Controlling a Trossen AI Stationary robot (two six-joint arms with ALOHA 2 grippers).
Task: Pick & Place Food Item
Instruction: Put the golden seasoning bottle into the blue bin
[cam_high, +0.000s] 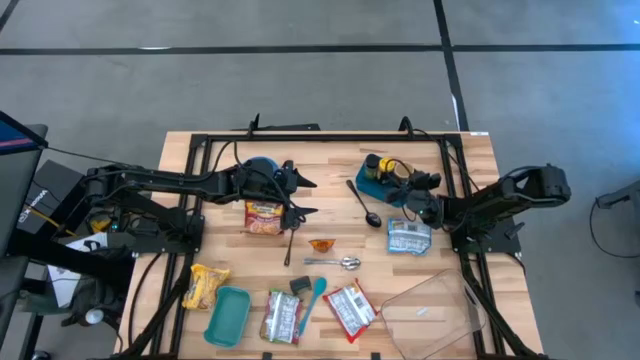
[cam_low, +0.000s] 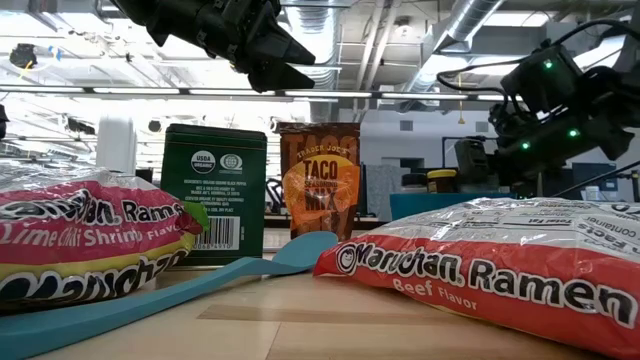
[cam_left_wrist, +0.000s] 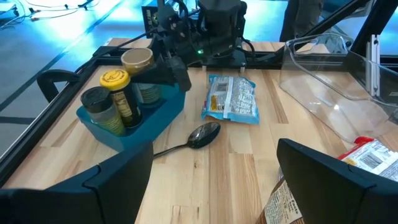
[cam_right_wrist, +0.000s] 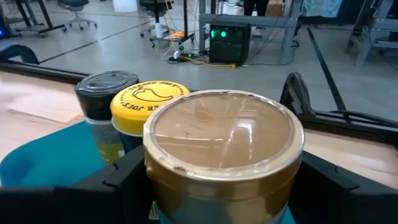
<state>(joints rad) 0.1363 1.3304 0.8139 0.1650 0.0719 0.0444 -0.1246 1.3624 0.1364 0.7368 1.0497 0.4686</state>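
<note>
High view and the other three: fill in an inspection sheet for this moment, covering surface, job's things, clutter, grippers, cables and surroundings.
Surface: wooden slat table in a black frame.
Job's things: blue bin holding a gold-lidded jar, a yellow-lidded bottle and a dark-lidded jar; blue-white packet beside it.
Clutter: black spoon, ramen packs, teal spatula, taco mix pouch, green tin, clear tray, teal dish.
Grippers: left gripper open above the table's middle; right gripper open around the gold-lidded jar.
Cables: bundled along both arms.
Surroundings: grey floor, workshop benches; a person's legs seen in the background.
</note>
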